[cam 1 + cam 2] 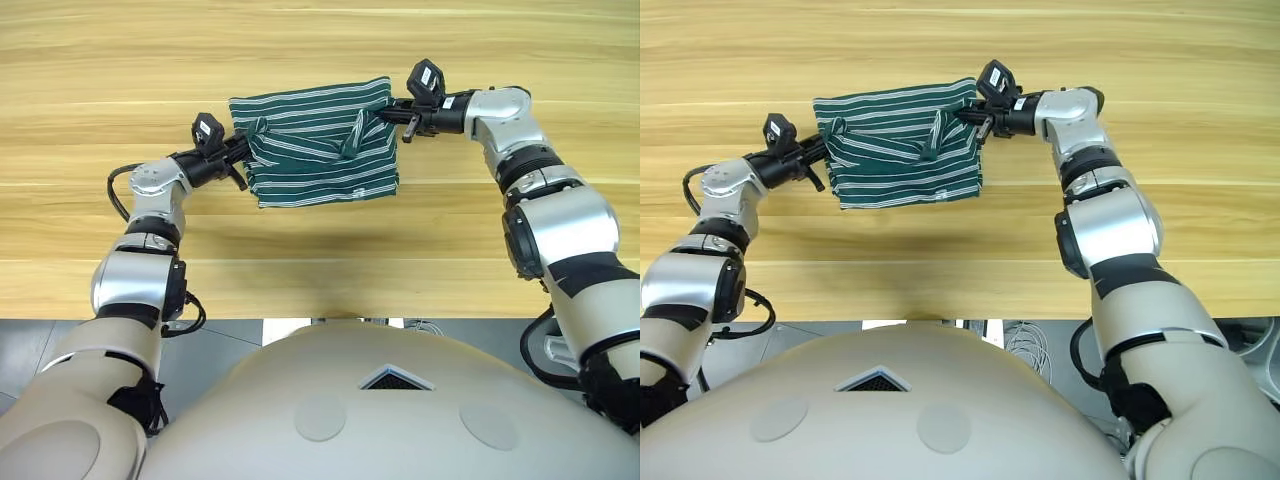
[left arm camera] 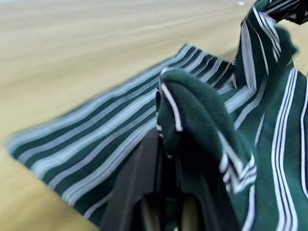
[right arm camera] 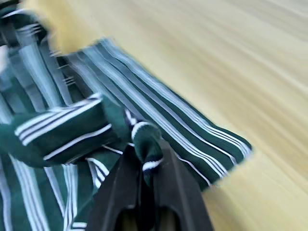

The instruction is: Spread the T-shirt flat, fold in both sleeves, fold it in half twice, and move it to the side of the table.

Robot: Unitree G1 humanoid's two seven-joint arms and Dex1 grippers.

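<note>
A dark green T-shirt (image 1: 315, 150) with white stripes lies folded into a rough rectangle on the wooden table (image 1: 320, 50). My left gripper (image 1: 243, 150) is at the shirt's left edge, shut on a bunched fold of the cloth (image 2: 192, 110). At the right edge my right gripper (image 1: 392, 112) is shut on another fold (image 3: 144, 139). Both pinched folds are lifted slightly above the flat layer beneath, and a wrinkle rises near the middle (image 1: 352, 135).
The light wooden table (image 1: 960, 250) stretches well beyond the shirt on all sides, with its front edge (image 1: 320, 318) close to me. A grey floor and some cables (image 1: 1025, 340) show below that edge.
</note>
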